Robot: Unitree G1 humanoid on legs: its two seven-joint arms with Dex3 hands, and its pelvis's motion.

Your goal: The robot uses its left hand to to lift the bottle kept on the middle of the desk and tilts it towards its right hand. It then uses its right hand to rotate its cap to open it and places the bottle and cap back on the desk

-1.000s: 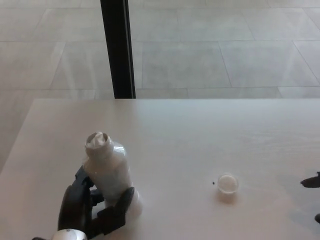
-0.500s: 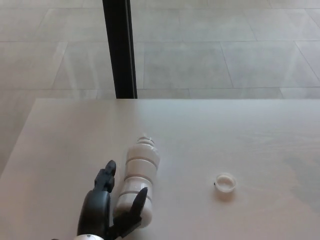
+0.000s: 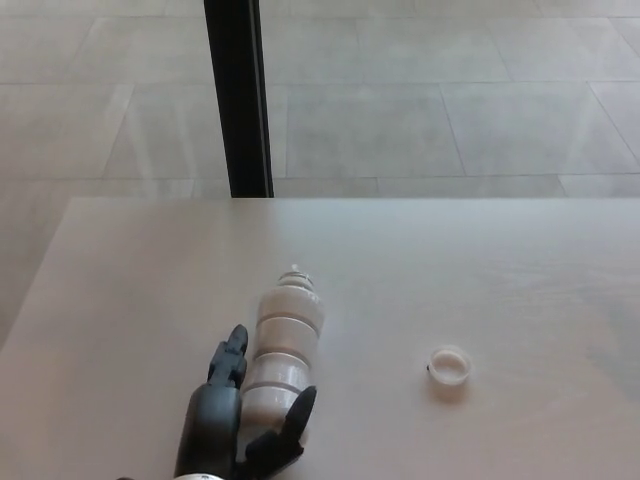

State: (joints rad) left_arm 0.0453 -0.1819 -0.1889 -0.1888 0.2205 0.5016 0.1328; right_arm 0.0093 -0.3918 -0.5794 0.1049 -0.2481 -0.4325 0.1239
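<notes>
The desk (image 3: 520, 260) carries the bottle (image 3: 283, 352) left of centre, lying with its open neck pointing toward twelve o'clock, long axis running six to twelve. The left hand (image 3: 238, 420) sits at its six-to-seven o'clock, fingers spread around the base, loosely cupping rather than clamping. The cap (image 3: 450, 365) lies well apart at three o'clock. The right hand is out of view.

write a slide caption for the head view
Left hand with fingers loosely around the uncapped white bottle lying on the desk, cap resting apart.
</notes>
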